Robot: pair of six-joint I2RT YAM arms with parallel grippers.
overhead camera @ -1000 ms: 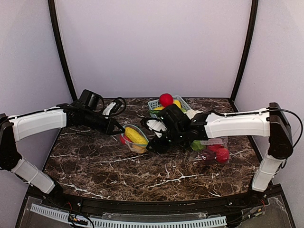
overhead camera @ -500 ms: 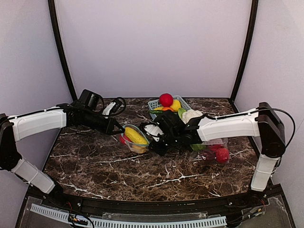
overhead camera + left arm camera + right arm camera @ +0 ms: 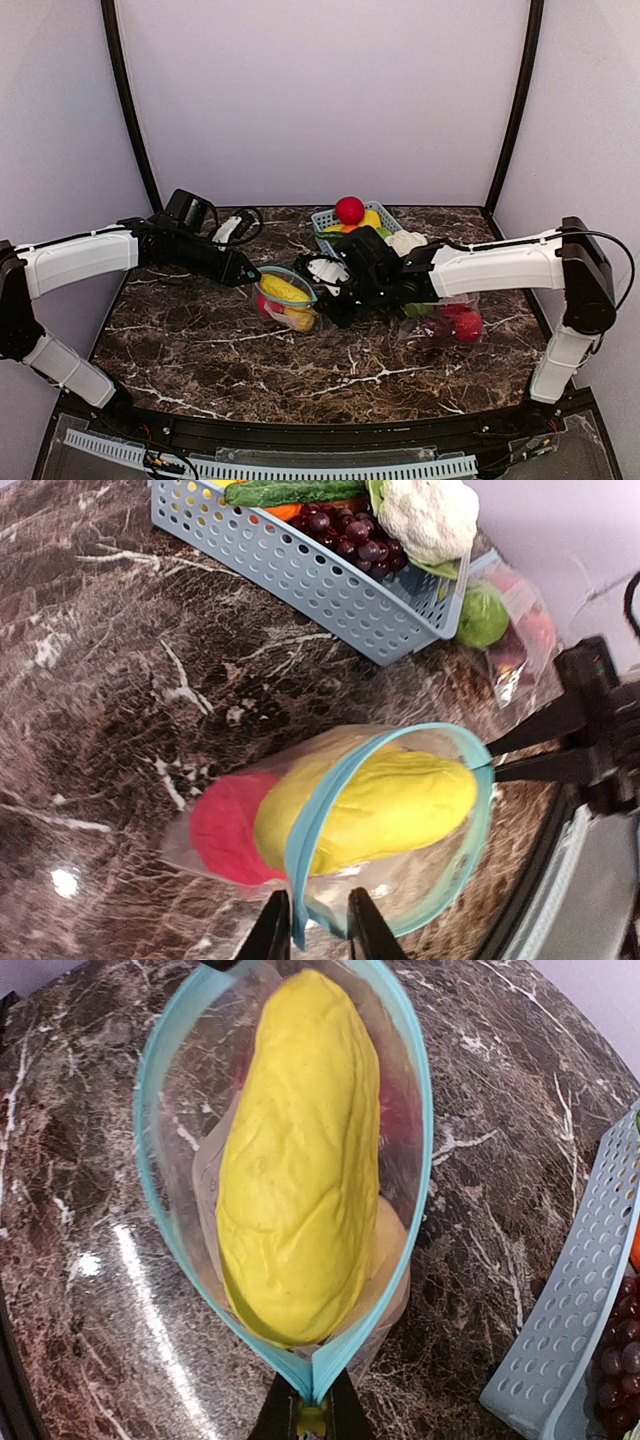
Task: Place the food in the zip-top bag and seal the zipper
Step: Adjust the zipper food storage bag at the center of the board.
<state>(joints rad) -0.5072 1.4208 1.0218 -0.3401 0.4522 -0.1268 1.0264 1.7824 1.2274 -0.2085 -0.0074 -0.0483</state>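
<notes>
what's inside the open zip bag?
The bag holds a long yellow fruit nearest the mouth and a red piece deeper in beside it. A pale orange bit peeks out under the yellow fruit, and the rest of it is covered.

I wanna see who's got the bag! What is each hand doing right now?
Left hand: a little open, with the rim of the zip-top bag in the gap.
Right hand: closed, pinching the end of the bag's zipper.

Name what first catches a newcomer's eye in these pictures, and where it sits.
A clear zip-top bag with a blue rim gapes in the middle of the table, a long yellow food filling it. The right gripper pinches one end; the left gripper straddles the other. Behind stands a blue basket.
</notes>
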